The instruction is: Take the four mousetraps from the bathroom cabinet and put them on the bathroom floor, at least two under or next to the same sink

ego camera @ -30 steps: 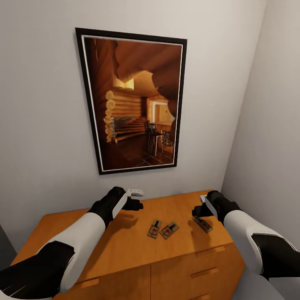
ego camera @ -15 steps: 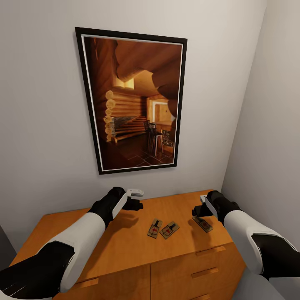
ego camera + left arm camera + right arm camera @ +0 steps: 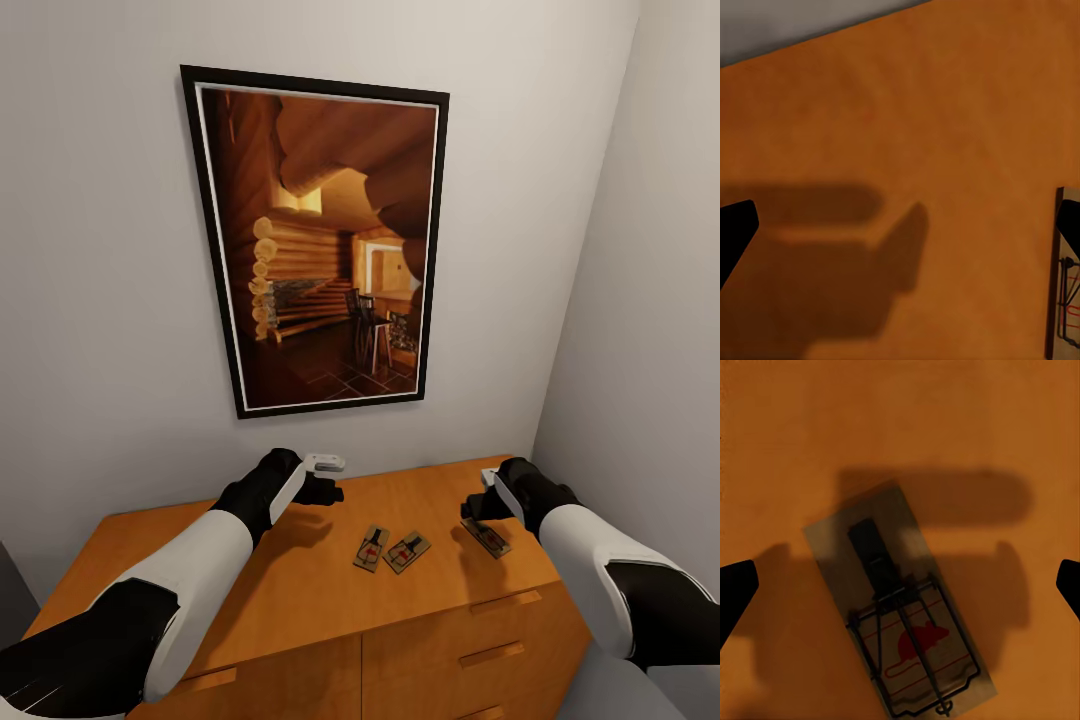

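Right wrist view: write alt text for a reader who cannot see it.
A mousetrap, a small wooden board with a dark metal spring bar and a red mouse printed on it, lies flat on the orange-brown cabinet top, centred between the two dark fingertips of the open right end effector. The end effector's shadow falls across the trap and the wood.
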`<state>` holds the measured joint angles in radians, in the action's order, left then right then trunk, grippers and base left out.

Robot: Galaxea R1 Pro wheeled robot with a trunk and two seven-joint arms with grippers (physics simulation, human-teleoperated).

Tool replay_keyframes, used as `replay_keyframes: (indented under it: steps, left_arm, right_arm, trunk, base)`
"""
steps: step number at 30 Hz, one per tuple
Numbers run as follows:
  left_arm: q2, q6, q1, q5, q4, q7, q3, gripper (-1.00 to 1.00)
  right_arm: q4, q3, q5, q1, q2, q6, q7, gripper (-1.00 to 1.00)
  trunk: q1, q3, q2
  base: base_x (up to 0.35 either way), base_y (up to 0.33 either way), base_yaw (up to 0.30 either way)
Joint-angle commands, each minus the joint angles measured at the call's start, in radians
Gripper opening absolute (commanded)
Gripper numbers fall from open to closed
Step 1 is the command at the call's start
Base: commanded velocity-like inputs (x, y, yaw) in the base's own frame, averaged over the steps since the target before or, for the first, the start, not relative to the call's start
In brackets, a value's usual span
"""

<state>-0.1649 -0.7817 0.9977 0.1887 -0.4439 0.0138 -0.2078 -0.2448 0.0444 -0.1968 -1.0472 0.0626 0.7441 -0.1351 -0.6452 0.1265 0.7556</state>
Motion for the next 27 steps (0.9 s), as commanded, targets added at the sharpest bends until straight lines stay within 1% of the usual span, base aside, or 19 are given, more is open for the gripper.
replay_keyframes:
  steps: [1,19,27]
  left_arm:
    - [0.001,-0.004,0.001,0.005,-0.001,0.001,-0.005,1.00]
    - [0.001,-0.004,0.001,0.005,-0.002,0.000,-0.005,1.00]
    - [0.001,-0.004,0.001,0.006,-0.002,0.000,-0.005,1.00]
  right_arm:
    - [-0.002,0.005,-0.010,-0.001,0.002,0.005,-0.011,1.00]
    - [-0.001,0.005,-0.011,-0.001,0.009,0.004,-0.024,1.00]
    - [-0.001,0.005,-0.010,-0.001,0.018,0.004,-0.028,1.00]
  trunk:
    - [0.000,0.002,0.001]
    - [0.000,0.002,0.001]
    - [0.000,0.002,0.001]
  base:
    - [0.000,0.000,0.000]
    - [0.000,0.000,0.000]
    - [0.000,0.000,0.000]
